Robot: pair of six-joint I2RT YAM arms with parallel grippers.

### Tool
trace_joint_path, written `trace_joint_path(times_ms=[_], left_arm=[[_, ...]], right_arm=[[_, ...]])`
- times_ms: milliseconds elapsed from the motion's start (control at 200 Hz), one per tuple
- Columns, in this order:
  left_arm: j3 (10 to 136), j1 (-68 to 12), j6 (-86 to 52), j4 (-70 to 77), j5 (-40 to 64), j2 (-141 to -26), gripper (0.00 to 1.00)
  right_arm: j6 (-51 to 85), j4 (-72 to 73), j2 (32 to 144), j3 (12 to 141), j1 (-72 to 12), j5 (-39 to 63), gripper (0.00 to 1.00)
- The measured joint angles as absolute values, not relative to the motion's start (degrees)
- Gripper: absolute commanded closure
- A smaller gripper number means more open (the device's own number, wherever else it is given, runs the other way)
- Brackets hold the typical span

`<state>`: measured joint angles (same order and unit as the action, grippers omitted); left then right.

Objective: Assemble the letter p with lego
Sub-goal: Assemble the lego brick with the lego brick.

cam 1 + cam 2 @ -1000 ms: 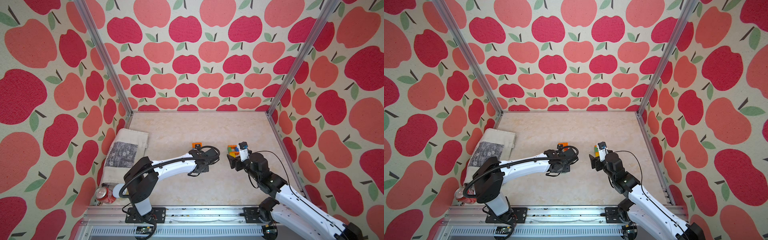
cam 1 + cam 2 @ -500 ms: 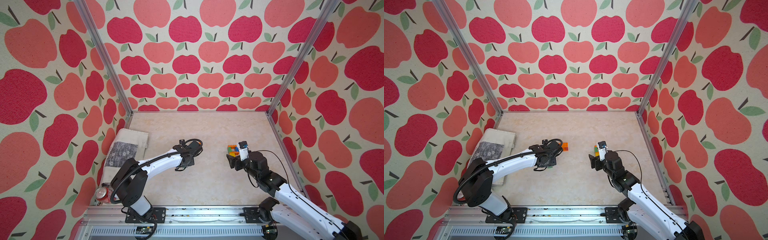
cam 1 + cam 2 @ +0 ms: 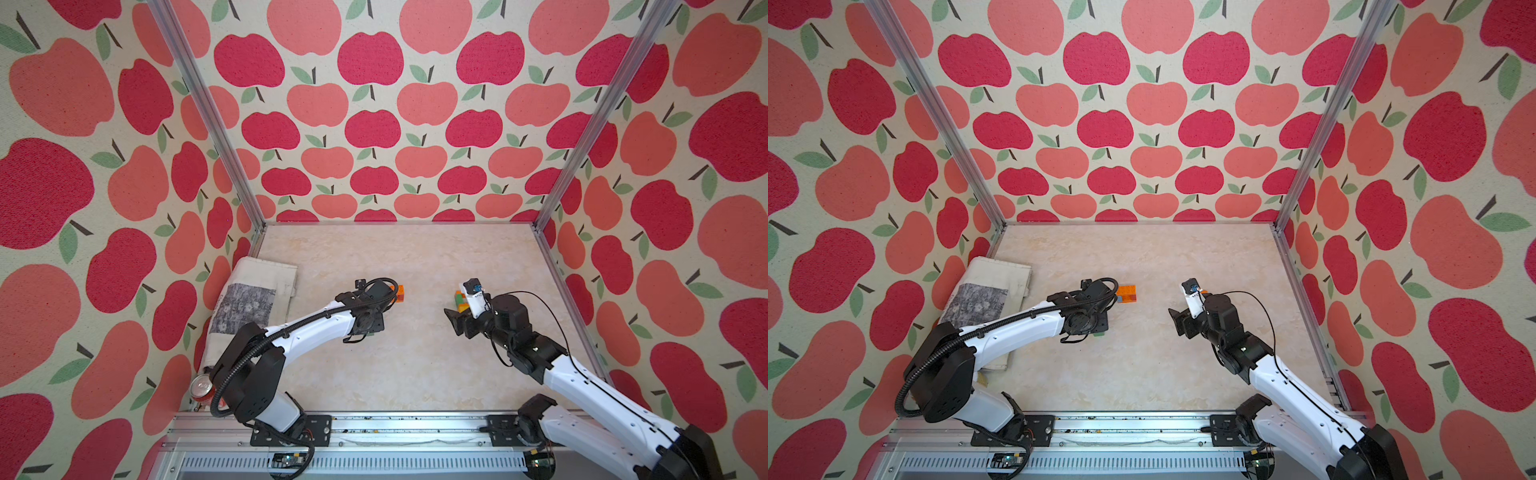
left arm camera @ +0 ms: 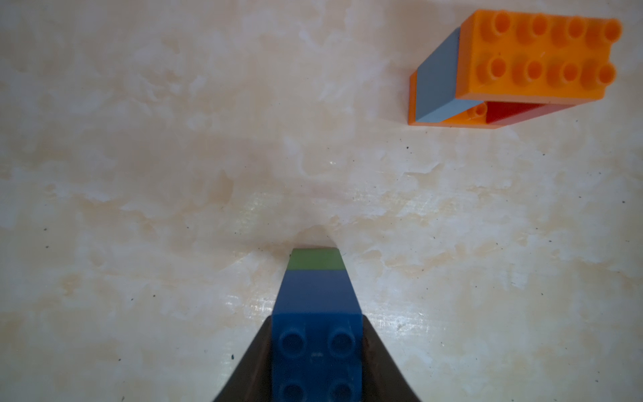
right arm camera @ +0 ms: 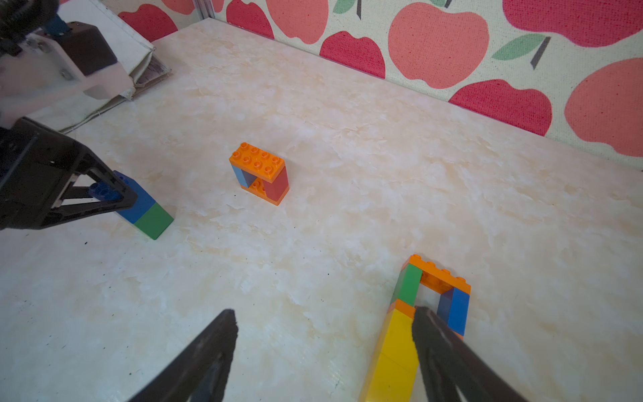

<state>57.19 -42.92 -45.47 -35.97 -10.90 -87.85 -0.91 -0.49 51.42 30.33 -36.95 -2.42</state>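
Nearest me, my left claw [image 4: 316,323] has its jaws pressed flat against both sides of the blue brick [image 5: 139,202]. That brick is stacked on a green brick [image 4: 316,259] whose foot rests on the table [image 5: 348,226]. In both top views this claw is just left of the frame's middle. My right claw [image 5: 323,311], at middle right, is spread wide and carries nothing. One finger crosses in front of the yellow-stemmed build [image 5: 396,348], and I cannot tell whether it touches.

A little farther off, just beyond my left claw toward the right of a top view, stands the orange loop [image 3: 1127,294]. It has orange plates above and below with light blue and red bricks between, and it is clear of my stack.

I take the stack to be a stem for that loop. It is tall and narrow, so I would seat the green foot flat before easing the jaws apart evenly, so that neither side drags it over. The blue studs face up and should stay unobstructed. The loop should then meet them squarely at one end, pressed straight down and not at a slant.
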Motion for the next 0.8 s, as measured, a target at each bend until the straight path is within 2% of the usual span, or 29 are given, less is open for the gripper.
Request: trace_joint_path(times_ms=[215, 410, 675, 800], left_arm=[[57.7, -42.3, -42.4, -36.4, -8.5, -87.5, 0.39], [58.1, -42.2, -39.9, -36.1, -7.9, -83.2, 0.28], [46.1, -36.9, -38.8, -29.7, -5.5, -62.3, 0.26], [40.1, -32.8, -37.9, -28.1, -3.9, -51.8, 0.25]], right_arm=[[-8.6, 0.5, 59.8, 34.9, -36.9, 4.7, 0.15], [-15.1, 0.4, 67.5, 38.8, -36.9, 12.3, 0.14], [-29.8, -5.1, 81.7, 49.6, -36.8, 20.7, 0.13], [-36.1, -8.8, 88.9, 56.3, -35.7, 21.8, 0.16]])
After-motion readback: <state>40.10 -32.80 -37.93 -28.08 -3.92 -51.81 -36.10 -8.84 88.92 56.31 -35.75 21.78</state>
